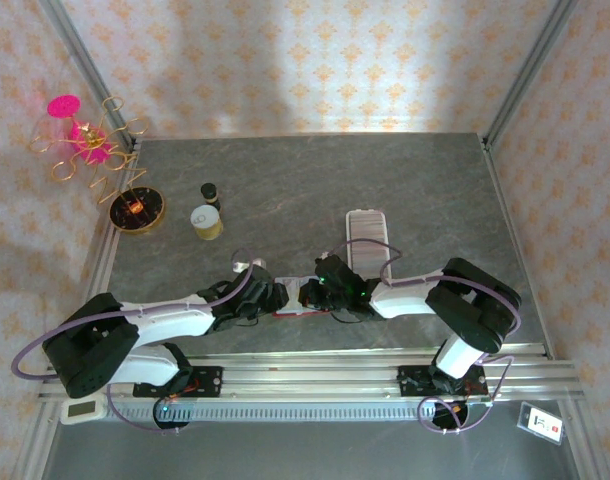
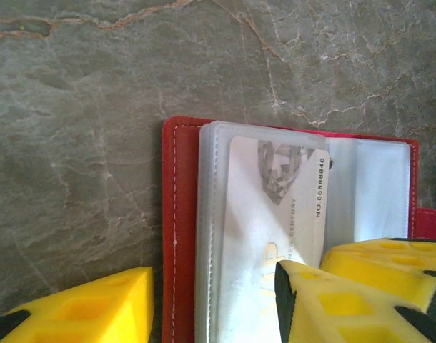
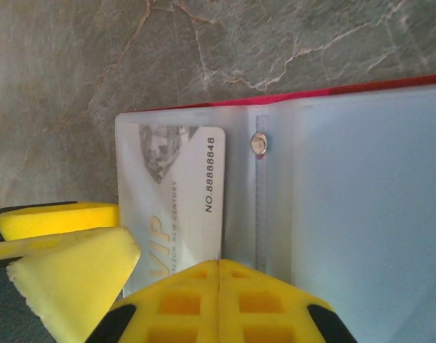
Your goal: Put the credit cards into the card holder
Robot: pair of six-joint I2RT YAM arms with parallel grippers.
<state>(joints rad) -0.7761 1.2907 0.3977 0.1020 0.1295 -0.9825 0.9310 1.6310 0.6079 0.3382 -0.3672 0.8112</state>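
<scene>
The left gripper (image 2: 212, 275) has its yellow fingers (image 2: 82, 307) apart. One tip is down on the grey marbled worktop (image 2: 82, 128) just beside the card holder's left edge. The other rests on the credit card (image 2: 275, 207). Between them lie the red cover and the stack of clear sleeves, flat and unpinched.

The right gripper (image 3: 219, 266) has its fingers (image 3: 179, 304) pressed together with nothing between them. Its tips are on the clear plastic at the bottom of the open holder, just below the card's lower right corner and the small metal snap (image 3: 259, 143).

The card holder (image 2: 179, 214) lies open, its pale sleeves up. The white credit card, printed with VIP and a number, sits inside the left-hand sleeve, with its top edge short of the sleeve's top.

From above, both grippers meet over the holder (image 1: 290, 314), which lies close to the near edge of the worktop, about midway along it. A pale oblong object (image 1: 368, 235) lies beyond the right gripper. Further left are a small tin (image 1: 206, 222) and a dark bottle (image 1: 211, 192). Near the left edge stands a round gold dish (image 1: 137, 210).
</scene>
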